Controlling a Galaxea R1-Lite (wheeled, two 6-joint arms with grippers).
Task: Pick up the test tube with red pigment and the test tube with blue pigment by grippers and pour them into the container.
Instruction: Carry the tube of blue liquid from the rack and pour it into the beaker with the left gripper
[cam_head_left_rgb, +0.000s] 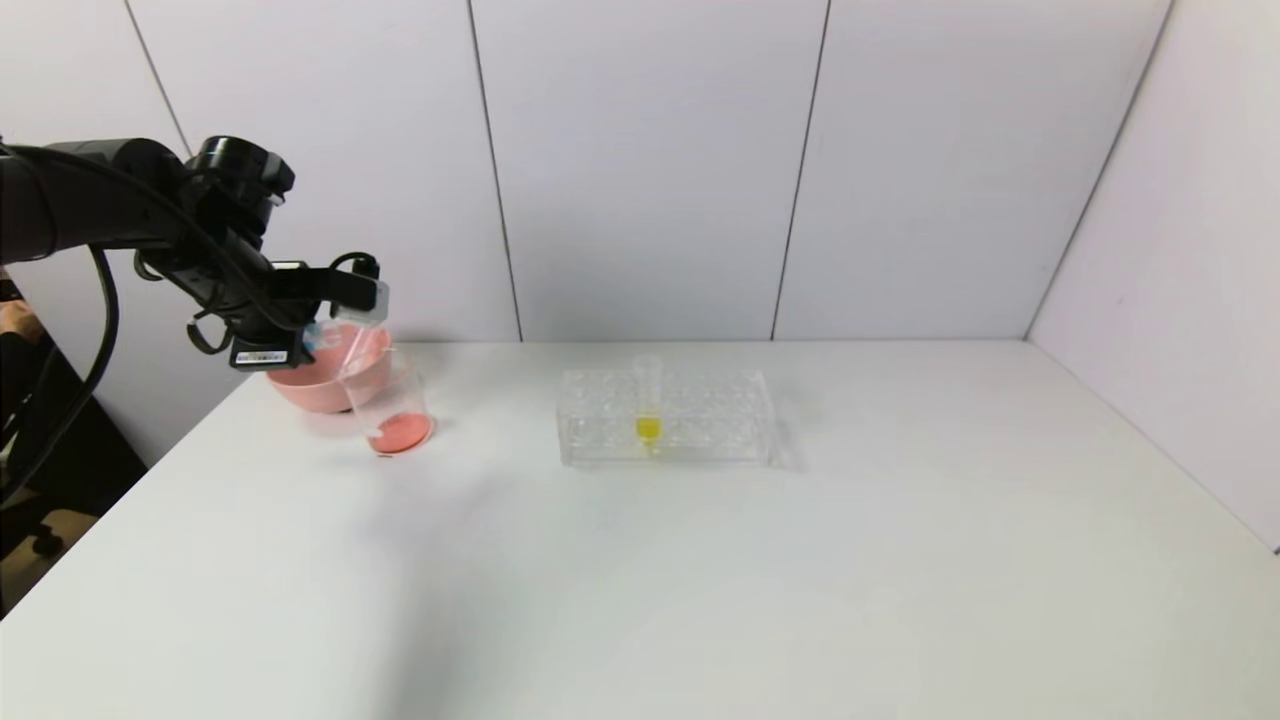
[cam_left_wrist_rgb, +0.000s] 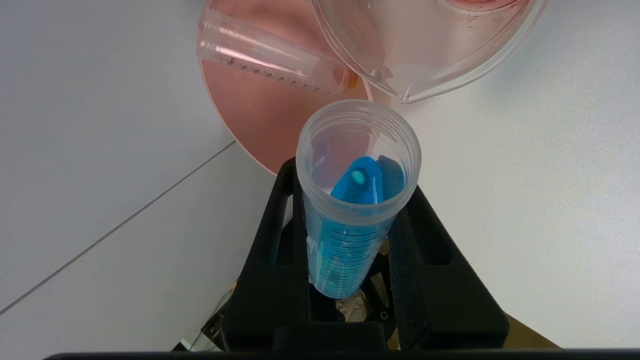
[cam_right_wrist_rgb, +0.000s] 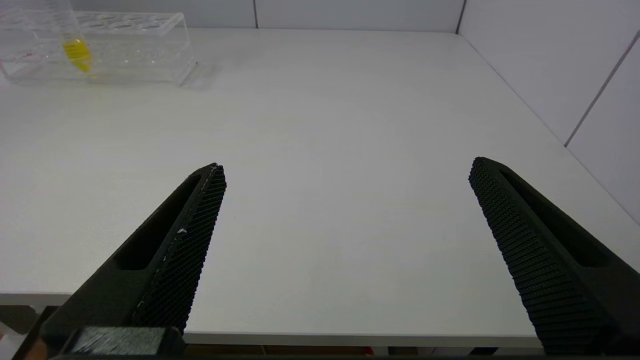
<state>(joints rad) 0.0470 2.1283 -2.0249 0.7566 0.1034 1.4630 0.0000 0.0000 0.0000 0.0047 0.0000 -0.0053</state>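
Note:
My left gripper (cam_left_wrist_rgb: 350, 200) is shut on the test tube with blue pigment (cam_left_wrist_rgb: 357, 165), which is tilted with its open mouth close to the spout of the container (cam_left_wrist_rgb: 425, 55). Blue liquid lies along the inside of the tube. In the head view the left gripper (cam_head_left_rgb: 345, 310) holds the blue tube (cam_head_left_rgb: 320, 338) above the container (cam_head_left_rgb: 390, 405), a clear beaker with red-orange liquid at its bottom. The test tube with red pigment (cam_left_wrist_rgb: 270, 55) lies in the pink bowl (cam_left_wrist_rgb: 260, 120), nearly empty. My right gripper (cam_right_wrist_rgb: 345, 172) is open and empty over the table's front edge.
The pink bowl (cam_head_left_rgb: 320, 380) stands just behind the beaker at the table's back left. A clear tube rack (cam_head_left_rgb: 700, 415) with a yellow-tipped tube (cam_head_left_rgb: 647, 405) stands mid-table; it also shows in the right wrist view (cam_right_wrist_rgb: 125, 45). White walls close the back and right.

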